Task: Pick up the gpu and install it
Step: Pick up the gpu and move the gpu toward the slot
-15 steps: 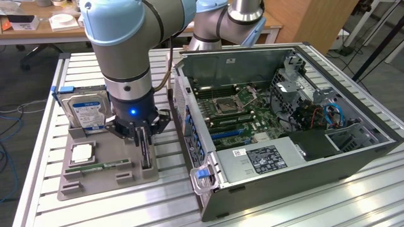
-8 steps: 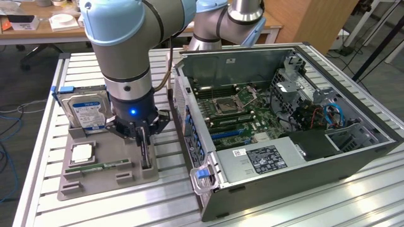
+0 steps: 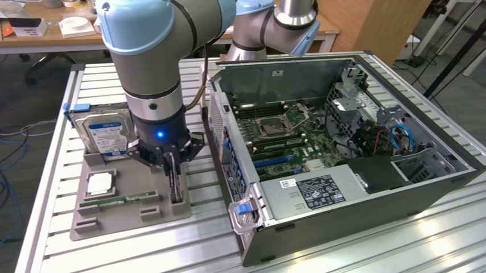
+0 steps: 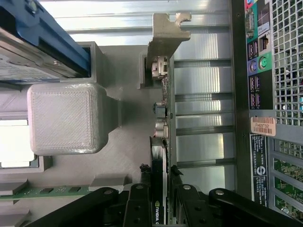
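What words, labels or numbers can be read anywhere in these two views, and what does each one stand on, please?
"NVIDIA": on the gpu, running sideways beside a small logo.
Orange sticker on the computer case: printed characters, too blurred to read.
White label on the power supply: too small to read.
Blue-white label on the hard drive: too small to read.

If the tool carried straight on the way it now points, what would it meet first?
The gpu: it stands on edge in the grey holder, directly beneath the tool, which straddles its upper edge. Depth is hard to judge, so the two may be touching.
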### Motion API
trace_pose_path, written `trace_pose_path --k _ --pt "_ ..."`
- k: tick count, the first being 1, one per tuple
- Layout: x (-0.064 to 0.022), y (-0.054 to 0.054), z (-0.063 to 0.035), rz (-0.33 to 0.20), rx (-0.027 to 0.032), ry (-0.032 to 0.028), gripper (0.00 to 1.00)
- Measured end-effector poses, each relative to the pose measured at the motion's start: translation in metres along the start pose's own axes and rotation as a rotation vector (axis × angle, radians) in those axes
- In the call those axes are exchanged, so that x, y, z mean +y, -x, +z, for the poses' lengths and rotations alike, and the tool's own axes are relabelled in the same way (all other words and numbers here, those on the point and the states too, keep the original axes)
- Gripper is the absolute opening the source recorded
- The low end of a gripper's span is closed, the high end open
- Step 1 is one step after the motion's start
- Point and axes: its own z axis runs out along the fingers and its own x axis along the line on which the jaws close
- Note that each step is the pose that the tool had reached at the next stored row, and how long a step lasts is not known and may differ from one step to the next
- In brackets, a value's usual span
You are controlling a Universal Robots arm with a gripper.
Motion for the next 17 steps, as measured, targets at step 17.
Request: trace_pose_path --k 17 --pt "0.0 0.0 0.0 0.0 0.0 0.0 0.26"
